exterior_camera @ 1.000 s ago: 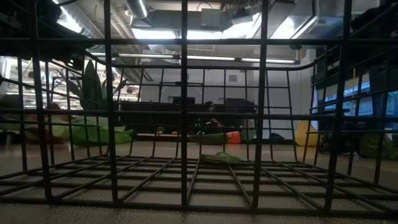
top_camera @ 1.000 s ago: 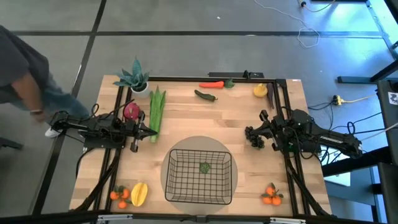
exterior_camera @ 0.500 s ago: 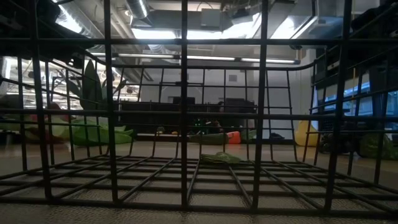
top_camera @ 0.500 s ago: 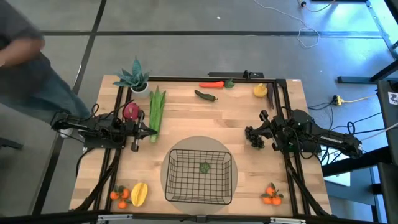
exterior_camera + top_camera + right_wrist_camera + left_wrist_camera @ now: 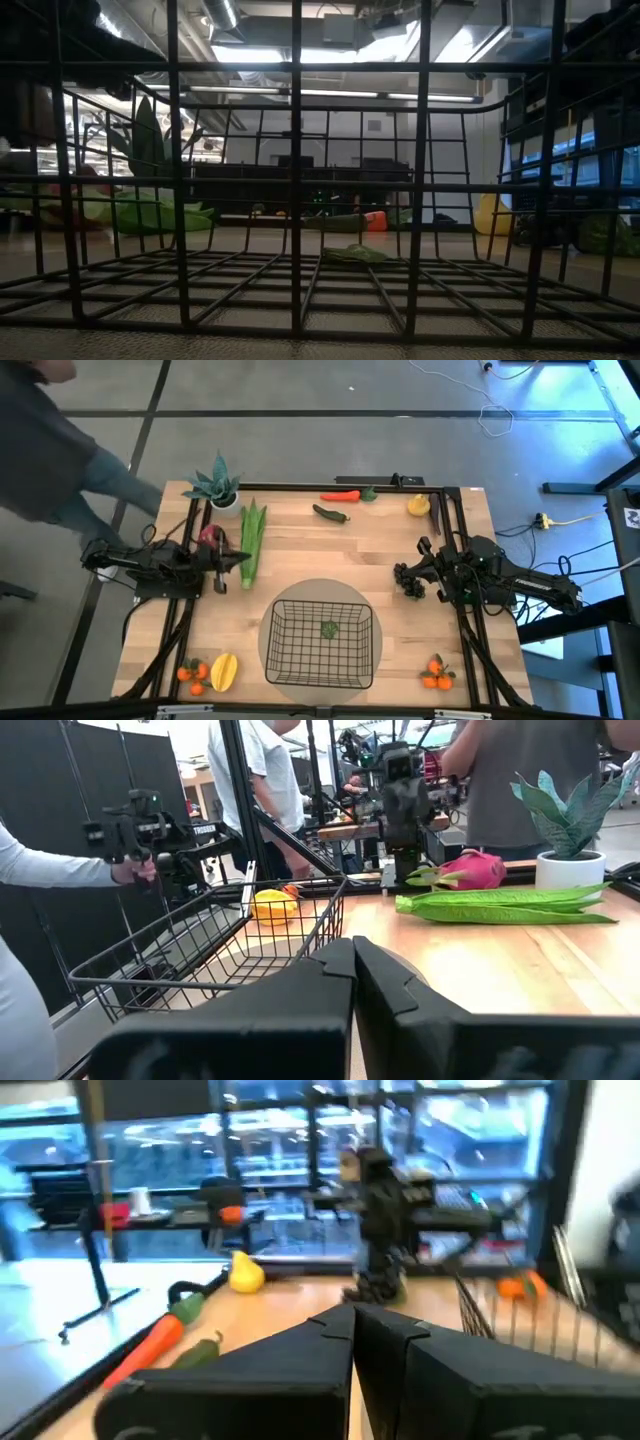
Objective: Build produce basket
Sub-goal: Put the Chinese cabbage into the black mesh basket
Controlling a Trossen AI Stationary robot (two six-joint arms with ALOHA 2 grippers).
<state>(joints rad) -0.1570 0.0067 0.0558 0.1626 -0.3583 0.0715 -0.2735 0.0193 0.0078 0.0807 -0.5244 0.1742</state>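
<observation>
Barely begun: the basket (image 5: 322,642) holds one small green piece (image 5: 329,628); the other produce lies on the bench (image 5: 300,550) around it. Left gripper (image 5: 243,558) sits beside the green stalks (image 5: 252,538), right gripper (image 5: 404,577) by the grapes, both with jaws closed empty. Since a second ago only the left arm edged farther from the basket.

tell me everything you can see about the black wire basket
The basket is black wire mesh, roughly square with rounded corners and low sides. It sits upright near the table's front edge, midway between the arms, on a round grey mat. Inside lies only one small green item, on the mesh floor. Neither gripper touches it. The low view looks straight through its grid wall; the right wrist view shows a rim corner.
</observation>
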